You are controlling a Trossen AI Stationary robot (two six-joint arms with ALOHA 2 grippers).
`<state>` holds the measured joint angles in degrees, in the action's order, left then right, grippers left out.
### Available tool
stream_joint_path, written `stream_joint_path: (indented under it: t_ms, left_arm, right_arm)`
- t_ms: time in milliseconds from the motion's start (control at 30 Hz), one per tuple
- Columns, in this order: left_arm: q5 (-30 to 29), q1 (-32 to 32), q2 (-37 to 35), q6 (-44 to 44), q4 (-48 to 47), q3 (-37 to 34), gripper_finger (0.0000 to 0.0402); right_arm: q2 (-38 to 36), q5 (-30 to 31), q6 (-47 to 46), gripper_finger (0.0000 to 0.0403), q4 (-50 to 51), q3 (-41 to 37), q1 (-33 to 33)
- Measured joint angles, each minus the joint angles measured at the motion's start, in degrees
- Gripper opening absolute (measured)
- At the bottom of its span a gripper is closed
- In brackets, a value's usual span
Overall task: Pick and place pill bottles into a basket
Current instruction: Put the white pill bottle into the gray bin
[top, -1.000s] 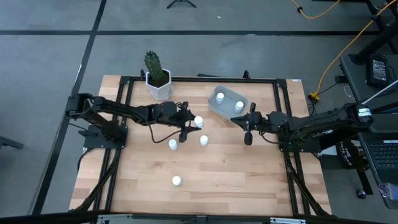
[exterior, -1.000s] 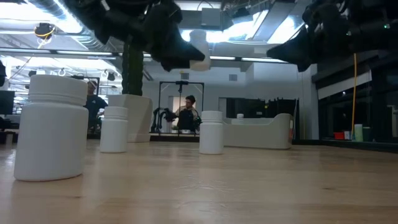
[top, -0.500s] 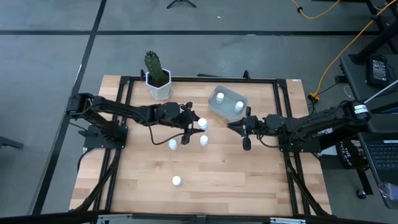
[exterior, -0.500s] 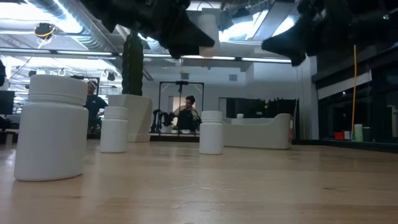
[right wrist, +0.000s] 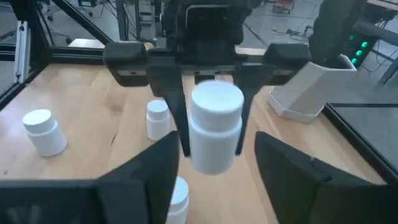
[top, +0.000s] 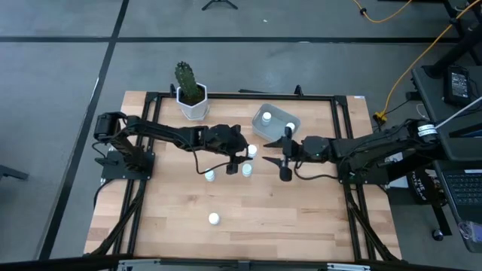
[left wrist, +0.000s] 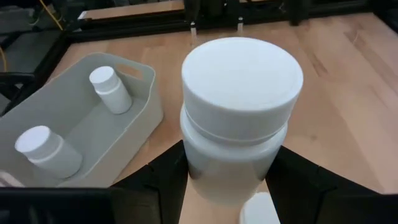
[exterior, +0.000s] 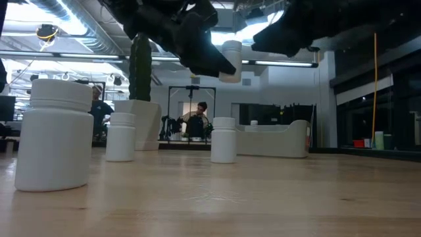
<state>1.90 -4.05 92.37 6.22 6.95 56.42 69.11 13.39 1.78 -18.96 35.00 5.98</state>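
The left pincer (left wrist: 227,186) grips an upright pill bottle (left wrist: 239,112) by its body, clear above the surface, and the basket (left wrist: 140,102) lies just ahead and to one side of it, while the right pincer (right wrist: 211,180), fingers spread wide and empty, faces that bottle nearby.

The basket (top: 276,124) is sitting at one o'clock from table centre, with two pill bottles (top: 267,117) lying in it. The cactus pot (top: 192,104) is standing at eleven. Three bottles (top: 246,169) are standing near centre and towards six.
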Motion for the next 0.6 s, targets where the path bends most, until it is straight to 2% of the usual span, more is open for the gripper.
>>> stream_joint_path:
  t_ms: [233,600]
  left_arm:
    - [-0.4,0.0,-0.4,1.6,-0.1,0.2,0.0184]
    - [-0.4,0.0,-0.4,2.1,-0.8,0.2,0.0184]
  right_arm:
    - [4.1,0.0,0.2,0.0279,0.5,4.5,-0.2]
    - [8.2,0.0,-0.1,0.0288,-2.0,5.3,-0.6]
